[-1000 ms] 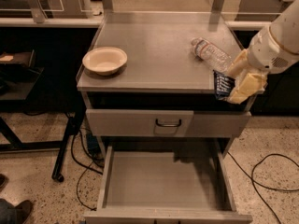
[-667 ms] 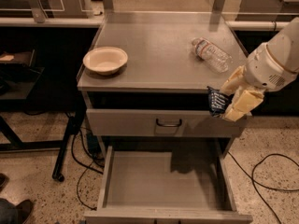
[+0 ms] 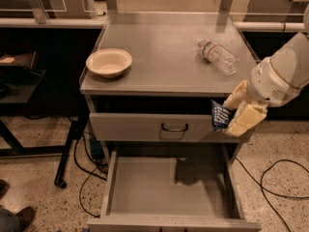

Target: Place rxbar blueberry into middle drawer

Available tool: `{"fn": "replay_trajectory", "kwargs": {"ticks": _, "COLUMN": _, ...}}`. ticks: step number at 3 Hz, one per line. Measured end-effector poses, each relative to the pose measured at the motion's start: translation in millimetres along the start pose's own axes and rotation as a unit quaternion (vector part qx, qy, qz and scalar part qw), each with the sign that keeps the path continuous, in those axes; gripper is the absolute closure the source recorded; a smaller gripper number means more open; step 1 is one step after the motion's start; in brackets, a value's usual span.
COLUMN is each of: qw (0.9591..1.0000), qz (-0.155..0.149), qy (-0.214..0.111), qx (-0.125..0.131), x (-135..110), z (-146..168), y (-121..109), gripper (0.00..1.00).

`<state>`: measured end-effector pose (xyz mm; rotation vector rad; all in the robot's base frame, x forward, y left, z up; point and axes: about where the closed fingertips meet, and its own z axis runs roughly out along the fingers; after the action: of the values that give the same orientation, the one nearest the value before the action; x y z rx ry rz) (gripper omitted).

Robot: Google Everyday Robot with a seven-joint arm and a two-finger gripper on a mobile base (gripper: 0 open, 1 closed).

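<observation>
Navy rxbar blueberry (image 3: 219,116) pinched in cream tool (image 3: 233,117), off the bench (image 3: 159,57) front right edge, above open middle drawer (image 3: 159,192), right side. Bowl (image 3: 108,62) and water bottle (image 3: 218,56) on bench top. Upper drawer front (image 3: 135,127) closed.

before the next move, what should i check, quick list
1. Grip: ok, the gripper is shut on the rxbar blueberry.
2. Middle drawer pulled out: ok.
3. Drawer floor bare: ok.
4. Bar down in the drawer: not ok, it hangs level with the closed drawer front, towards the right side.
5. Water bottle and bowl out of the way: ok, both are on the cabinet top, apart from the gripper.
</observation>
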<state>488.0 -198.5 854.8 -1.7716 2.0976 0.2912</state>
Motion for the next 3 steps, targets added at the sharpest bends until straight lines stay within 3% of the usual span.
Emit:
{"fn": "replay_trajectory", "kwargs": {"ticks": 2, "qw": 0.9979, "qz": 0.025, "qy": -0.021, "qx": -0.056, "x": -2.7, "z": 84.8, "y": 50.8, "gripper": 1.00}}
{"fn": "replay_trajectory", "kwargs": {"ticks": 3, "qw": 0.9979, "qz": 0.026, "qy": -0.021, "qx": -0.056, "x": -2.7, "z": 85.0, "y": 50.8, "gripper": 1.00}}
